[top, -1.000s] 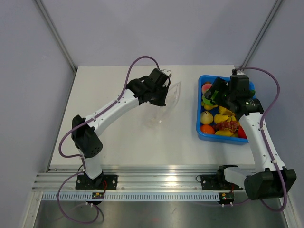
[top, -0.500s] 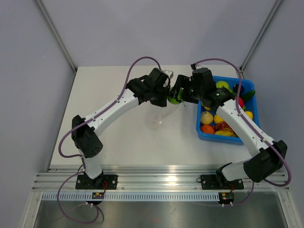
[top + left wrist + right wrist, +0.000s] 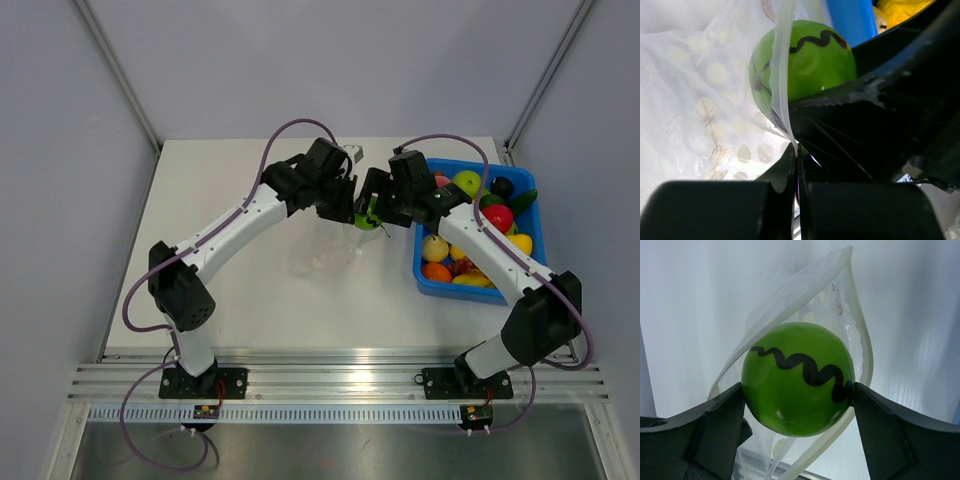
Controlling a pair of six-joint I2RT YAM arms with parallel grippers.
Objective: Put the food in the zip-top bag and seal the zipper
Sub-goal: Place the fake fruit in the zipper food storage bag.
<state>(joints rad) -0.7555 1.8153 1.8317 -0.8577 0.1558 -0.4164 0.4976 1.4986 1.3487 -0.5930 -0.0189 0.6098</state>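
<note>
White bench [image 3: 250, 295] carries the blue rectangular plastic bin [image 3: 424, 268] of waiting food. Our left claw [image 3: 796, 165] is clenched on the rim of the clear crinkly zip-top bag [image 3: 325, 255], propping its mouth open. Our right claw [image 3: 372, 212] grasps the glossy green toy fruit [image 3: 795, 370] at that mouth, and we judge it ready to drop in.

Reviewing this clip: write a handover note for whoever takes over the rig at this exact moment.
Left claw: shut on the mouth edge of the clear crinkly zip-top bag, holding it open.
Right claw: gripping a glossy green toy ball with a black wavy line at the bag's mouth, not released.
Other toy fruits lie in the blue plastic bin on the right.
Done: bag opened, green ball brought to it. No other food visible inside.
Left: drop the ball in, fetch the rest, press the zipper shut.
</note>
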